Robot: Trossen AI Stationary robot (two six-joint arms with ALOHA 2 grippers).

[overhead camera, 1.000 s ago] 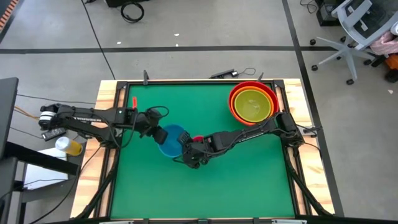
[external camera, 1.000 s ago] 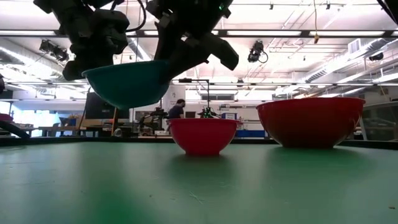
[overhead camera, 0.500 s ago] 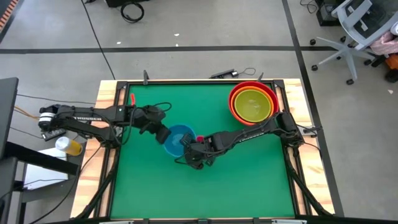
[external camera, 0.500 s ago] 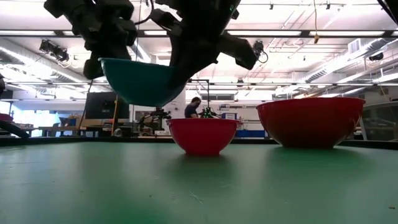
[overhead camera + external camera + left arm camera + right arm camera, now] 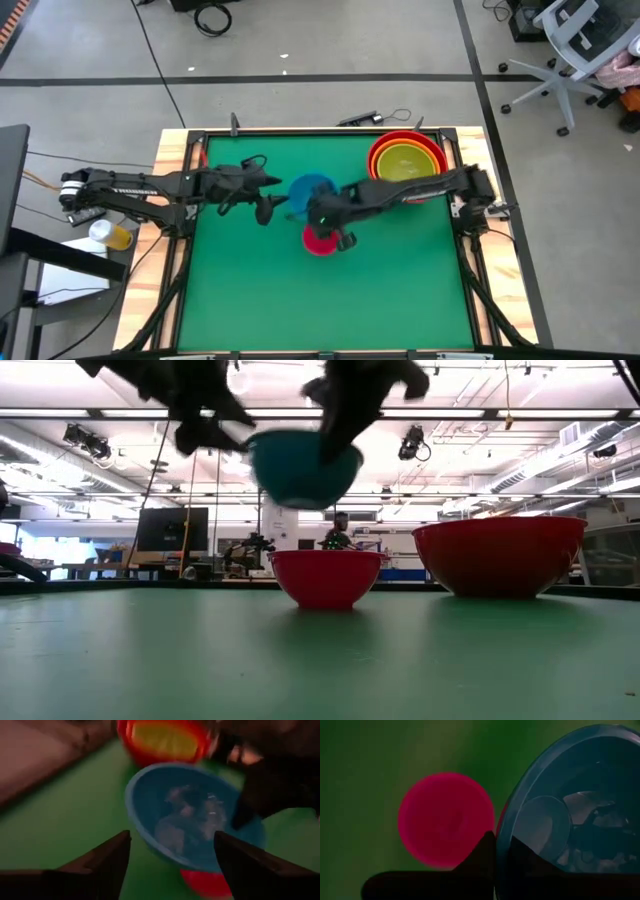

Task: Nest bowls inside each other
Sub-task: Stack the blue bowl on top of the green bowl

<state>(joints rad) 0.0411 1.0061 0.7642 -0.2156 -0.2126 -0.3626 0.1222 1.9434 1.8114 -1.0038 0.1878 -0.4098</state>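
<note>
nearest on the mat sits the small pink bowl [image 5: 319,241]. above it, the right gripper [image 5: 325,212] pinches the blue bowl's [image 5: 311,188] rim; keep it level and carry it over the red-orange-yellow stack [image 5: 407,165] before letting go. left gripper [image 5: 272,207] is now spread, released since a second ago.

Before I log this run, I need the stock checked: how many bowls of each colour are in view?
Red bowl: 1
Orange bowl: 1
Yellow-green bowl: 1
Light blue bowl: 1
Magenta-pink bowl: 1
Total: 5 bowls
</note>
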